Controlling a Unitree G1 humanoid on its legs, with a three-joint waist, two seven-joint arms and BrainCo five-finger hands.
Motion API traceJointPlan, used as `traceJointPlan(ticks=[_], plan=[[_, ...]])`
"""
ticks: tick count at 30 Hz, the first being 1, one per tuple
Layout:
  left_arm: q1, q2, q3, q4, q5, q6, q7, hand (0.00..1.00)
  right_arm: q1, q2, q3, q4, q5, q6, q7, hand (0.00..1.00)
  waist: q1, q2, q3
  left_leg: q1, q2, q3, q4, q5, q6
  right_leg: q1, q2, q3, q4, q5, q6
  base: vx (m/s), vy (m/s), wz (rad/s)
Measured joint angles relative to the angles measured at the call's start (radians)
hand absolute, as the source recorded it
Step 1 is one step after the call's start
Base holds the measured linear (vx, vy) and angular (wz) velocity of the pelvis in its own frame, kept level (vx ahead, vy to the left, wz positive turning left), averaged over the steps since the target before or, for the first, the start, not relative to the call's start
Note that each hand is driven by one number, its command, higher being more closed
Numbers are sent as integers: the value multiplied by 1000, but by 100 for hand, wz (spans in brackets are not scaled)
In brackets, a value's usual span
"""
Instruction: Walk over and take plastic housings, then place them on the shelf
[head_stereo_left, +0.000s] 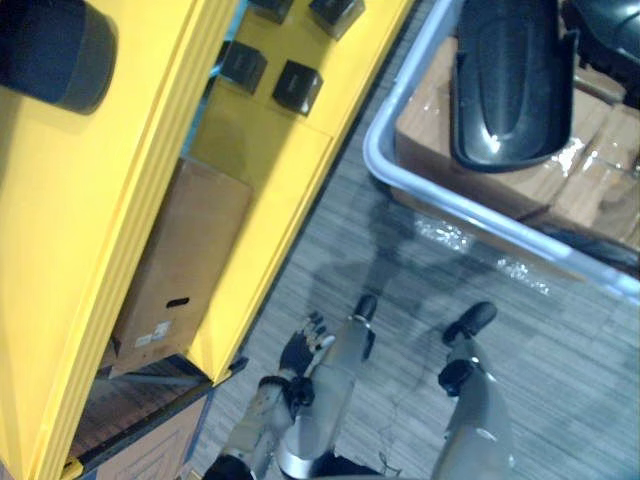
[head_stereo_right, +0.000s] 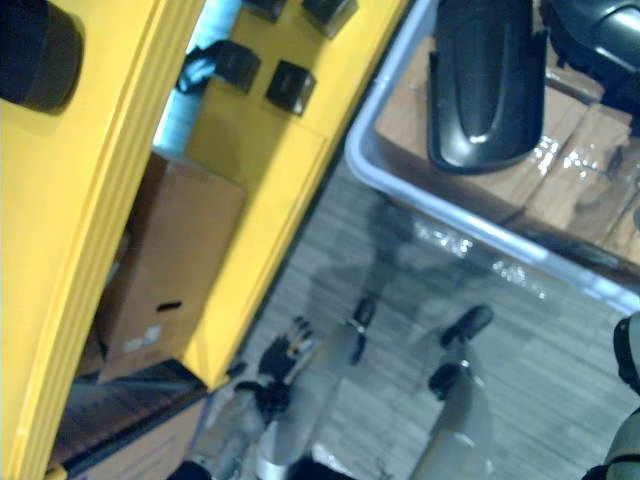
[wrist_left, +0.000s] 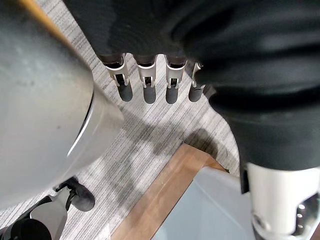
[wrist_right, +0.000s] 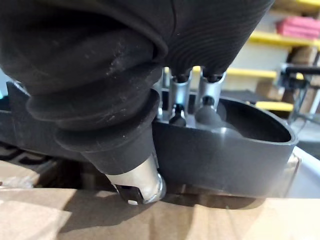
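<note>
A long black plastic housing (head_stereo_left: 510, 80) lies on cardboard boxes inside a cart with a pale rim (head_stereo_left: 440, 200), at the upper right. Part of a second black housing (head_stereo_left: 610, 30) shows behind it. In the right wrist view my right hand (wrist_right: 142, 182) grips a black housing (wrist_right: 240, 150) that rests on cardboard. Its fingers (wrist_right: 180, 95) reach over the wall to the inside, and its thumb presses the outside. My left hand (head_stereo_left: 300, 350) hangs low over the grey floor, away from the cart. Its fingers (wrist_left: 145, 85) are straight and hold nothing.
A yellow shelf (head_stereo_left: 100, 250) runs along the left, with a cardboard box (head_stereo_left: 180, 270) on a lower level and small black boxes (head_stereo_left: 297, 87) higher up. A dark round part (head_stereo_left: 50, 50) sits at the top left. Grey floor lies between shelf and cart.
</note>
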Motion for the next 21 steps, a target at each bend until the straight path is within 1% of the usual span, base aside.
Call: traceJointPlan(ticks=[2,8,9,13,14,15,18,20,21], plan=[[0,0,0,0,0,-1,0,0,10,0,-3,0,-11,1,-4,100,0,0,0,0,-1,1,2,-1,1,0,-2,0,2,0,1,2,51,1],[0,0,1,0,1,-5,-1,0,41,0,-10,-4,-5,-19,-67,100,1,0,0,4,-1,2,2,-1,2,2,-3,2,6,-1,2,6,47,0],[0,0,3,-5,1,-7,-2,0,58,1,-19,-7,19,-25,-90,100,-1,0,0,9,-1,2,2,-1,2,6,-2,2,7,1,5,15,40,0],[2,0,14,-38,1,-7,-3,0,99,19,-52,-9,59,-50,-115,100,-11,-1,1,36,0,0,2,-4,2,35,-1,0,6,2,5,11,52,2],[7,0,20,-44,1,-7,-4,0,110,30,-52,-9,66,-56,-115,100,-19,-2,1,49,0,0,1,-7,3,50,0,0,5,-1,8,1,47,3],[24,0,37,-65,1,-4,-7,0,114,52,-52,-9,79,-61,-115,100,-35,-3,2,64,1,-1,2,-10,5,68,5,0,2,-4,12,-1,46,1],[50,3,62,-107,2,1,-7,0,131,65,-62,-26,106,-75,-119,100,-55,-7,5,93,1,1,-4,-13,8,99,9,0,-13,-4,13,-11,51,-1],[73,4,86,-137,2,8,-8,0,138,93,-102,-29,118,-74,-135,100,-74,-16,11,124,3,3,-16,-13,9,131,13,1,-30,-2,16,-8,46,-2],[90,8,96,-165,2,18,-8,0,140,108,-127,-30,132,-75,-148,100,-82,-30,21,152,6,7,-31,-13,8,155,19,3,-42,1,18,0,27,-3]])
